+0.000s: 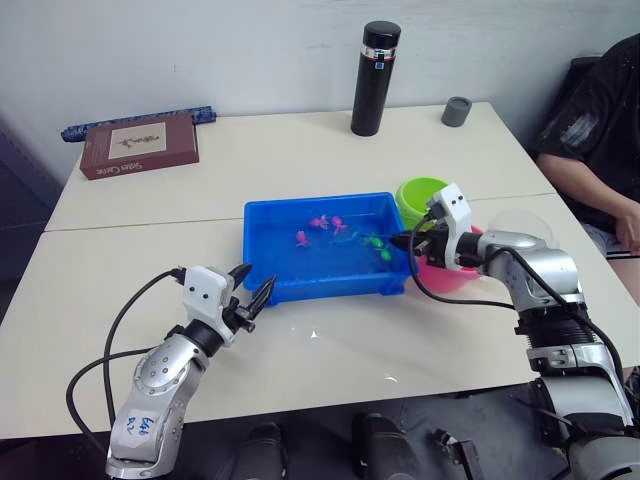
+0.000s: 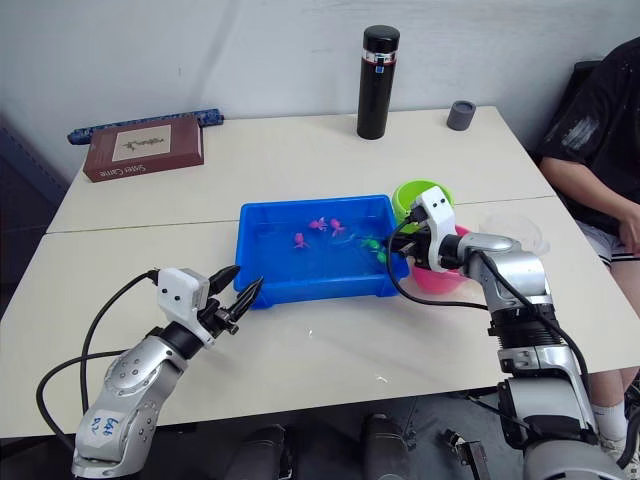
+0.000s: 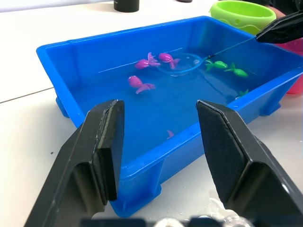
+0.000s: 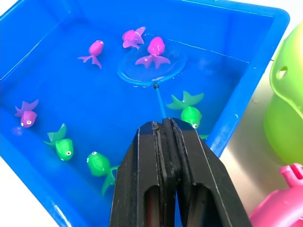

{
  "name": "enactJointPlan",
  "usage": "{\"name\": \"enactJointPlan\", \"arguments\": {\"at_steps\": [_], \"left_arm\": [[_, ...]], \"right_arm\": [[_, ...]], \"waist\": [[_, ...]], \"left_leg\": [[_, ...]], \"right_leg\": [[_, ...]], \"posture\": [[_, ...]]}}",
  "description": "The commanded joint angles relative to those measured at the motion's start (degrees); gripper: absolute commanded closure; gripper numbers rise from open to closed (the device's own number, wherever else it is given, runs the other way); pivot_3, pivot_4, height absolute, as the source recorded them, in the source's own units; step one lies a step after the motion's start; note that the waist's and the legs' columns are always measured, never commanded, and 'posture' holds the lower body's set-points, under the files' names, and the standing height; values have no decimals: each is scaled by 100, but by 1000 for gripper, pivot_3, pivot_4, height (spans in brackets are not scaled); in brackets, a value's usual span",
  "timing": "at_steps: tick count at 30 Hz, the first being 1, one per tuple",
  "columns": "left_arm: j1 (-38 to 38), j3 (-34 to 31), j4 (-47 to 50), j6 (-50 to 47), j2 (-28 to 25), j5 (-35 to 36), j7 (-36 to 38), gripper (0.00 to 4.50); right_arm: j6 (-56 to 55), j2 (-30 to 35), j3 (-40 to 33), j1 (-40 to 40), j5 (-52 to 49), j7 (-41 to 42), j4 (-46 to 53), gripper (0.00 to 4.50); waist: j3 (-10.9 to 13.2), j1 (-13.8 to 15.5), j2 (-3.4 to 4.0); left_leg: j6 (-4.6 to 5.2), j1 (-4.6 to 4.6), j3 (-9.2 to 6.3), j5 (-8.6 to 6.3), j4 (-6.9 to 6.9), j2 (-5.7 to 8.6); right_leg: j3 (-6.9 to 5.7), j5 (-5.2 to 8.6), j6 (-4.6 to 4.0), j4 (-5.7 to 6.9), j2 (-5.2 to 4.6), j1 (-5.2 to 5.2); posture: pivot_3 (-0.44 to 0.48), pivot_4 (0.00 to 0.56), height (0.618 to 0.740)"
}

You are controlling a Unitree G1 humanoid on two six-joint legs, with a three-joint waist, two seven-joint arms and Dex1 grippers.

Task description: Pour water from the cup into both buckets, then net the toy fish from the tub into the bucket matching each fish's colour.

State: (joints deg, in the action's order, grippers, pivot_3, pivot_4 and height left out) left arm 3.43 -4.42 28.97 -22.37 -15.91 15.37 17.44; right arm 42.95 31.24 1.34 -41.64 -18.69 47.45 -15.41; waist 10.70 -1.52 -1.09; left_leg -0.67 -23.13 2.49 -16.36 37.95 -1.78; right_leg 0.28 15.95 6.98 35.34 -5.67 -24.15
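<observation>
The shallow rectangular bright blue plastic tub point(image 3: 94, 71) has smooth, glossy walls. The tiny pink and green plastic fish point(image 4: 155, 47) are glossy. The lime green plastic bucket point(image 1: 418, 193) and the pink plastic bucket point(image 4: 279, 203) are smooth with a slight sheen. The black fingers point(image 3: 102, 142) of the left tool point(image 3: 161, 142) are matt. The cream bench point(image 1: 300, 150) is smooth and matt.

Both arms are silver metal with black ribbed joints and looping black cables. Each tool, the left tool point(image 1: 252, 294) and the right tool point(image 1: 410, 240), has two black fingers behind a white block. Blue handwriting marks the left forearm at the frame's lower left.
</observation>
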Motion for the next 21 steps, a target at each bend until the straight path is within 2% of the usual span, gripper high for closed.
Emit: {"name": "enactJointPlan", "arguments": {"at_steps": [1, 12, 21], "left_arm": [[-39, 0, 141, 121, -23, 22, 40, 1825], [-90, 34, 84, 115, -11, 16, 65, 1825], [-120, 77, 49, 106, -25, 39, 137, 1825]], "right_arm": [[94, 146, -237, 79, -136, -7, 397, 4500], [457, 317, -469, 285, -298, -121, 929, 4500], [1326, 409, -957, 405, -801, -495, 2084, 4500]], "waist": [[0, 0, 0], [0, 1, 0], [0, 6, 0]], "left_leg": [[0, 0, 0, 0, 0, 0], [0, 0, -5, 0, -1, -1], [0, -2, -9, 0, -2, 0]], "right_leg": [[0, 0, 0, 0, 0, 0], [-1, 0, -1, 0, 0, 0], [0, 1, -1, -3, -1, 0]], "posture": [[0, 150, 740], [0, 150, 740], [0, 150, 740]]}}
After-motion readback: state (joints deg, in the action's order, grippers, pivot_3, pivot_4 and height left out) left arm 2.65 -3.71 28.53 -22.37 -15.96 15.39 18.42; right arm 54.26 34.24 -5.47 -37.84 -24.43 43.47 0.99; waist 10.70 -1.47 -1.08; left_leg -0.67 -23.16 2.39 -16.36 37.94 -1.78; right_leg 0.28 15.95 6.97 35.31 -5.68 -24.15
